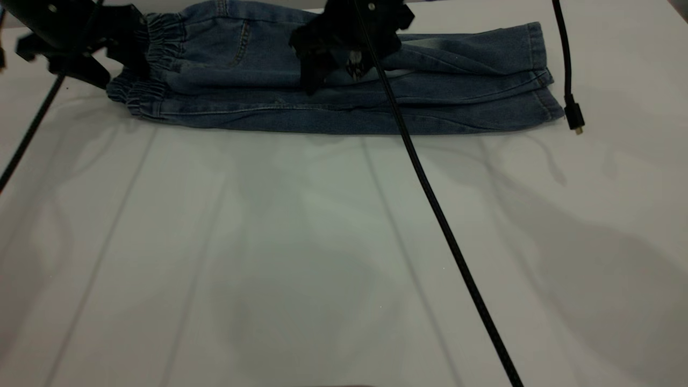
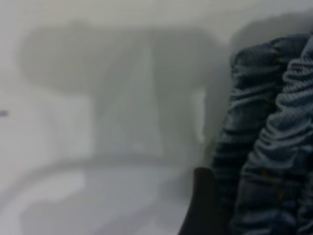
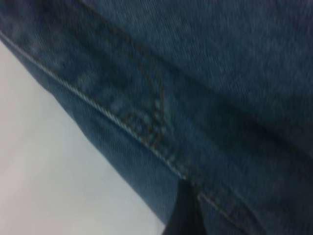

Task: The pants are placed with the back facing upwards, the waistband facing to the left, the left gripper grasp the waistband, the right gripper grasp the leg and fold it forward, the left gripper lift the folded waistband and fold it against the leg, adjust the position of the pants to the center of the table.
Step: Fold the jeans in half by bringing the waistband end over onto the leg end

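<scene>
The blue denim pants [image 1: 441, 102] lie folded lengthwise across the far part of the white table [image 1: 301, 242], with the gathered waistband [image 1: 161, 48] to the left and the hems to the right. My left gripper [image 1: 137, 54] is at the waistband's end. In the left wrist view one black finger [image 2: 203, 205] presses against the pleated waistband [image 2: 274, 147], which covers the other finger. My right gripper [image 1: 317, 70] sits on the upper layer, the leg [image 1: 462, 51], near the pants' middle. Its one visible finger [image 3: 183, 215] has its tip uncovered over the denim [image 3: 220, 73] beside a stitched seam.
A black cable [image 1: 441, 215] runs diagonally from the right arm across the near table. Another cable with a plug [image 1: 574, 115] hangs just right of the hems. White tabletop stretches in front of the pants.
</scene>
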You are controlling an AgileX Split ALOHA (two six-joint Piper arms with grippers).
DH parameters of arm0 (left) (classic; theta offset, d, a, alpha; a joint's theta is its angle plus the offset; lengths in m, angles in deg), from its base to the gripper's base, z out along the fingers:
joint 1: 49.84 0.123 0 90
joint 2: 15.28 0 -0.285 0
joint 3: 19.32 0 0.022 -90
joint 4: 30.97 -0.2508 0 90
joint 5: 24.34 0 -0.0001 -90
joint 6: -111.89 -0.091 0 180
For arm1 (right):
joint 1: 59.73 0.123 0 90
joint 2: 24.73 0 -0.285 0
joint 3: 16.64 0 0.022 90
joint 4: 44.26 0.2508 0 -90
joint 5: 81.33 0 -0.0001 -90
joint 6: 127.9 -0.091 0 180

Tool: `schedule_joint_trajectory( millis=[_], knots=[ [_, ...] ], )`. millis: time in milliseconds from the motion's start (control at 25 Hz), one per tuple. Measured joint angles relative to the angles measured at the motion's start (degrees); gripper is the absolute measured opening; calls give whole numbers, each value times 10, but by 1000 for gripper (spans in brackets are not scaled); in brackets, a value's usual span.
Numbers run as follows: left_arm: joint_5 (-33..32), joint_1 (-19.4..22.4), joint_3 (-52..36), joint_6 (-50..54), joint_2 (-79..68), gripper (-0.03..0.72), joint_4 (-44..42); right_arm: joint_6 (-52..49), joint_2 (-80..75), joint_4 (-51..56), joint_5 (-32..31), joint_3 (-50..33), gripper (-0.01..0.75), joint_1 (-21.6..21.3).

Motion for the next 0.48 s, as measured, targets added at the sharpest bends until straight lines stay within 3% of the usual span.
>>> schedule_joint_trajectory(
  millis=[320, 400, 480],
  knots=[
    [21, -4, 4, -129, -34, 440, 162, -2, 0, -1, 71, 11, 515, 0],
    [26, -6, 5, -164, -39, 368, 195, -3, 0, -1, 99, 11, 515, 0],
    [26, -6, 6, -189, -42, 230, 217, -4, 0, -1, 124, 11, 515, 0]
  ],
)
